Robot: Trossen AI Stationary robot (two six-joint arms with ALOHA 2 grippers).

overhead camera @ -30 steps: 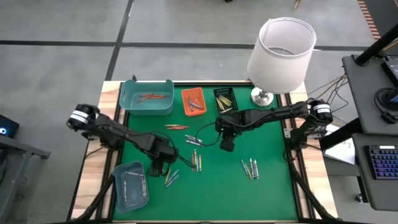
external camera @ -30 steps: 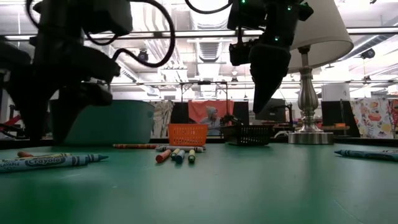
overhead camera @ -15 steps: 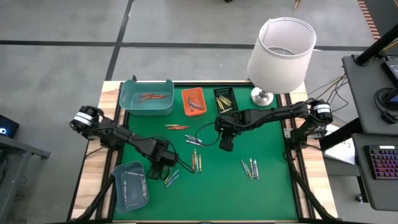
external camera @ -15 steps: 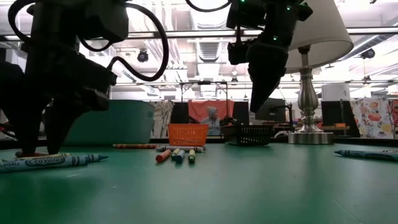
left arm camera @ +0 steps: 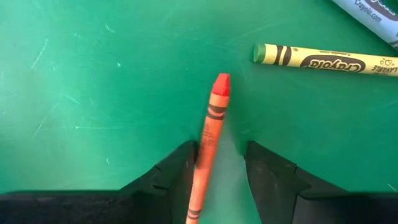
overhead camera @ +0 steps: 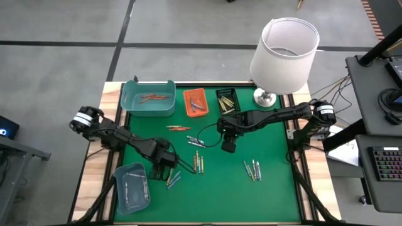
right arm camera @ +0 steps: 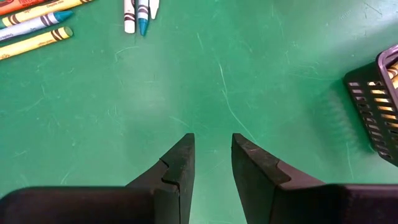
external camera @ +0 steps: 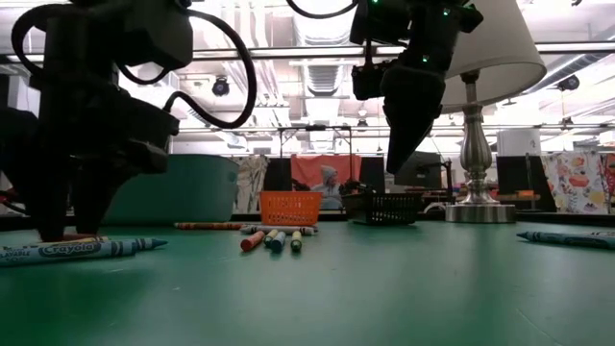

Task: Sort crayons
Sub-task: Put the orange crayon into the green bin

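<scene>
left wrist view alone shows red crayon (left arm camera: 209, 134) between left gripper (left arm camera: 219, 163) fingers

The tabletop (overhead camera: 270, 188) is covered in matt green felt-like cloth, finely scratched, and edged in pale wood. The crayons (left arm camera: 208, 130) are wrapped in printed paper. The black tray (right arm camera: 379, 106) is of plastic mesh. The lamp (overhead camera: 284, 47) is shaded in white cloth, with a shiny metal base.

One camera is looking straight down over the whole counter (overhead camera: 276, 188). Another is sitting at counter height, facing level toward the room. Each wrist camera is peering closely past its own jaws at the green mat, which all views are sharing.
</scene>
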